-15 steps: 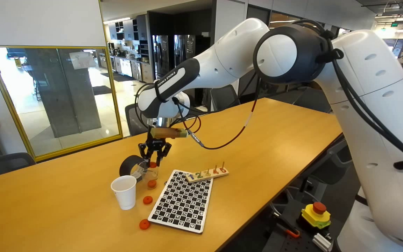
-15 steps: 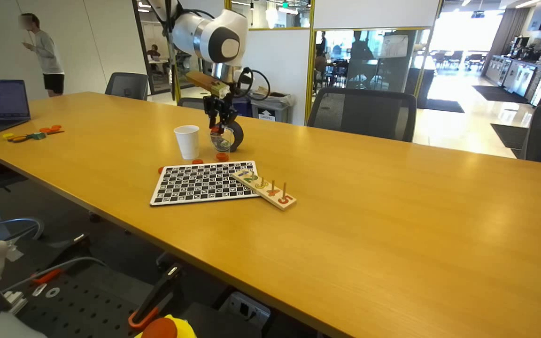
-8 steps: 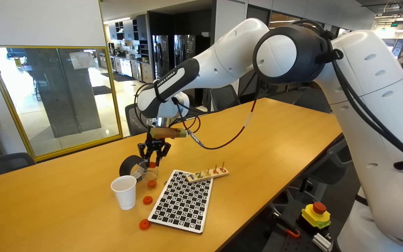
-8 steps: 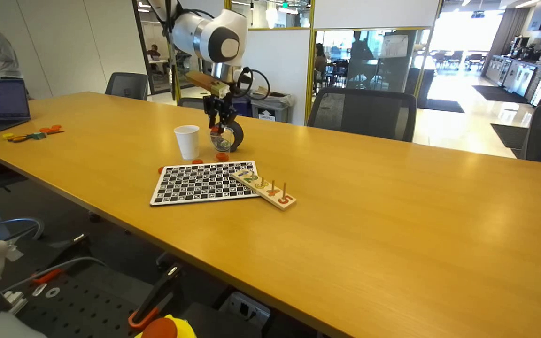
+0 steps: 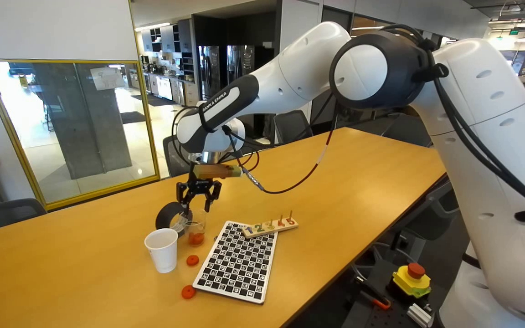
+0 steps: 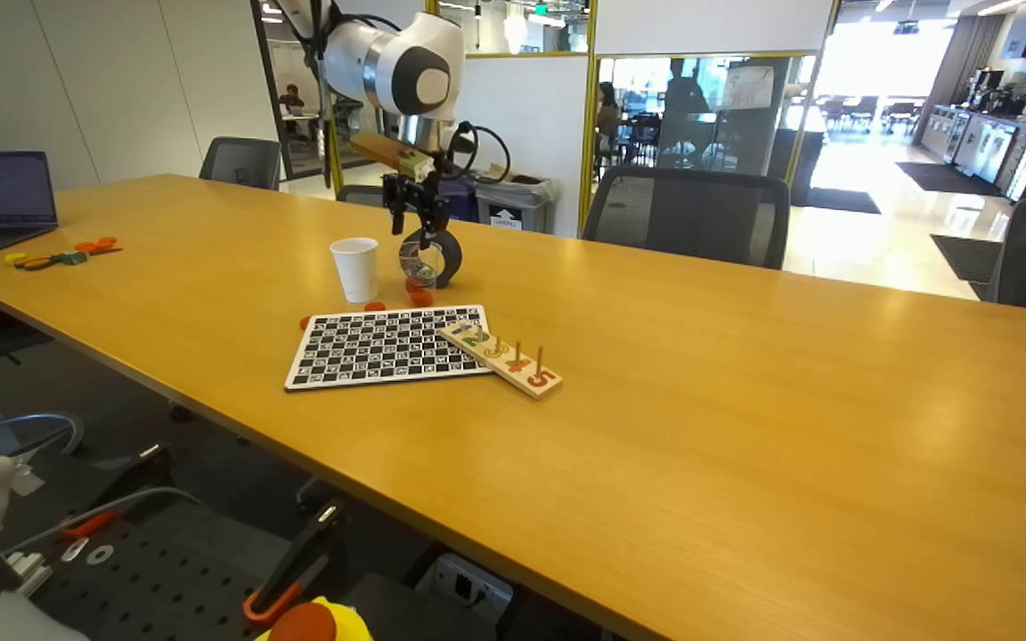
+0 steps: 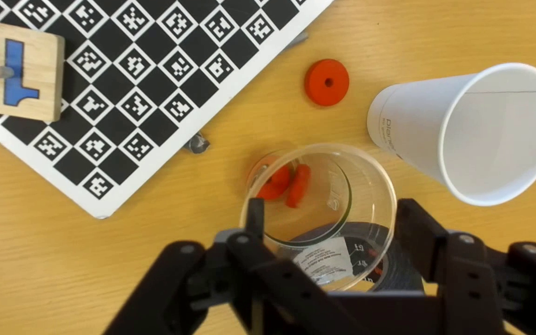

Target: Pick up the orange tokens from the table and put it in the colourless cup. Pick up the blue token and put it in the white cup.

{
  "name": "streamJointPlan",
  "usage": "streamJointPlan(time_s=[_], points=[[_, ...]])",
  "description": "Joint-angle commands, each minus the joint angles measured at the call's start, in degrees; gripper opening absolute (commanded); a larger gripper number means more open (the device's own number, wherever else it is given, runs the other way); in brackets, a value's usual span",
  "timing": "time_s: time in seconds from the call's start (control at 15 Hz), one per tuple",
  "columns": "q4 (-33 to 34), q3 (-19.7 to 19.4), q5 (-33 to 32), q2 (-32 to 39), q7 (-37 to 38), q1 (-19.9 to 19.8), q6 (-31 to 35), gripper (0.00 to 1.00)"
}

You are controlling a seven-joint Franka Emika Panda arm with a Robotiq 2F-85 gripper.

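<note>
Two orange tokens [image 7: 298, 186] lie below the jaws and between them, inside the colourless cup [image 7: 365, 190] as far as I can make out, one up on its edge. The gripper [image 7: 331, 221] stands spread over them, a finger at either side of the rim, gripping nothing; whether a fingertip touches the plastic I can't tell. That closeness would worry me: a sideways drift, or squeezing too soon, could catch the thin rim and tip the cup, tokens and all.

A black roll [image 5: 164, 215] stands on edge just beside the cup, close under the jaws, so a low swing might set it rolling. Near one finger the white cup [image 7: 410, 125] stands upright, crowding the reach to a loose token [image 7: 327, 83] beside it on the table [image 5: 84, 273]. Farther from the jaws, another disc [image 5: 188, 292] lies just beside a corner of the checkered board [image 5: 237, 264], which a pegged number strip [image 5: 270, 227] partly covers. I see no blue token anywhere.
</note>
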Motion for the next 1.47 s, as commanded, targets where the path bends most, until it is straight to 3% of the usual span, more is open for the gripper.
streamJointPlan(time_s=[0.0, 0.6, 1.0, 1.4], points=[[-3.6, -1.6, -2.6, -4.5, 1.9, 1.8, 2.9, 1.0], [-18.8, -2.3, -16.0, -12.9, 1.3, 7.1, 7.3, 1.0], [-24.4, -2.4, -24.8, -11.0, 1.1, 10.0, 17.0, 1.0], [-24.5, -0.6, -22.7, -6.3, -1.0, 9.0, 24.5, 1.0]])
